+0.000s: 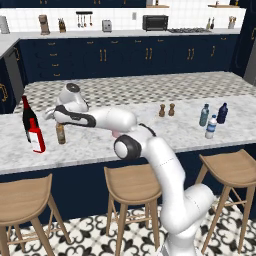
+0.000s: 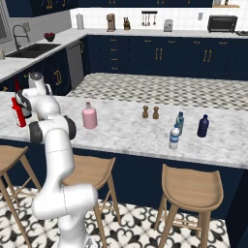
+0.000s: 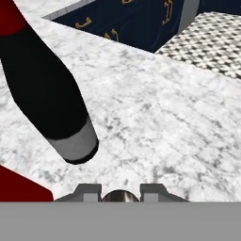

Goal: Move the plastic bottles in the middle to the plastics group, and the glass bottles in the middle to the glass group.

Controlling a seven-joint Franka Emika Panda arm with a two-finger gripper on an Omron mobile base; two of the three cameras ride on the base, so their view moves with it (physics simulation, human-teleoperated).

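Beer bottle: upright on table, clamped in closed gripper, beside wine bottle and red bottle.

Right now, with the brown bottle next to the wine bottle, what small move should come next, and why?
Probably open the gripper and let go. It is shut on the top of the brown beer bottle, which appears to stand on the counter beside the red bottle and the wine bottle, so it looks delivered to the glass group.
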